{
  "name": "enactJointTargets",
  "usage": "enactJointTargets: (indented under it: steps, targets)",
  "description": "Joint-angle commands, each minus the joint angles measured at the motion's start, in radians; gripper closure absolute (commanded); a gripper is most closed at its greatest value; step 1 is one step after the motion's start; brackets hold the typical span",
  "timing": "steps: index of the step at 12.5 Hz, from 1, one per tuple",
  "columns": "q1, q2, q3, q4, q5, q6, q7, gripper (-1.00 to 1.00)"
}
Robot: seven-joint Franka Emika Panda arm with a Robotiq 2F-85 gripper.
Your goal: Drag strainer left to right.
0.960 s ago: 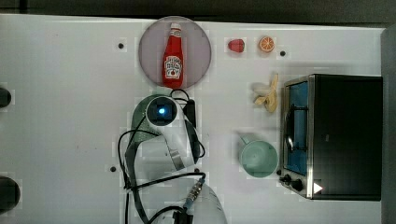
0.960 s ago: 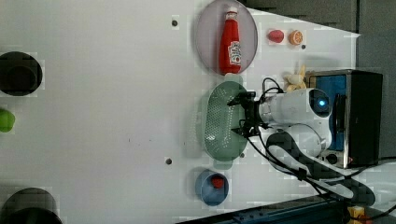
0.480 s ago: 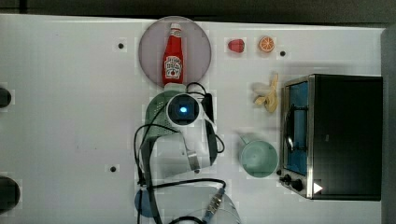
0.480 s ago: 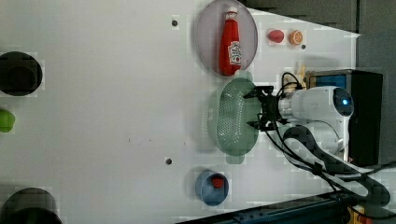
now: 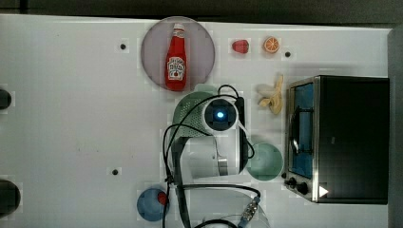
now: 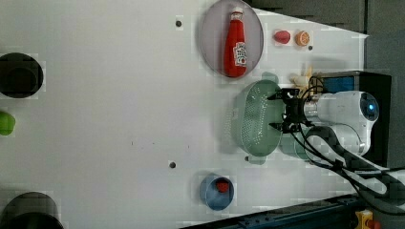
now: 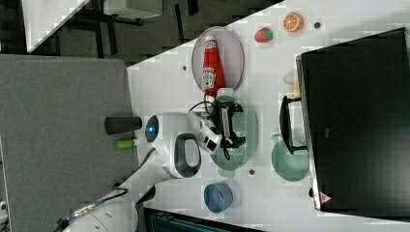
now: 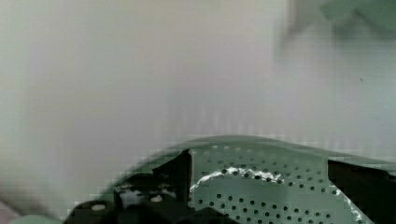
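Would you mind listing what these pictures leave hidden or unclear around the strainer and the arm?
- Top view: most of the strainer lies under the arm, so the contact between the gripper and its rim is hidden.
- Top view: the mug is partly covered by the arm.
- Wrist view: the table beyond the strainer is blurred.
- Right view: the banana is mostly behind the toaster oven.

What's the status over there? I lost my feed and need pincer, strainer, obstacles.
Pincer open, fingers inside strainer rim. Strainer flat on table, below ketchup plate in left view. Mug and toaster oven close on top view's right.
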Motion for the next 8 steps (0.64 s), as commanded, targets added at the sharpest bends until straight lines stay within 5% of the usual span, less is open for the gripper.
enactJointTargets:
  steps: [1,8]
  targets:
    - [-0.009,-0.010,-0.032,-0.010,0.000,-0.021,-0.080,-1.00]
    - [-0.014,-0.014,-0.076,-0.010,0.002,-0.016,-0.125,-1.00]
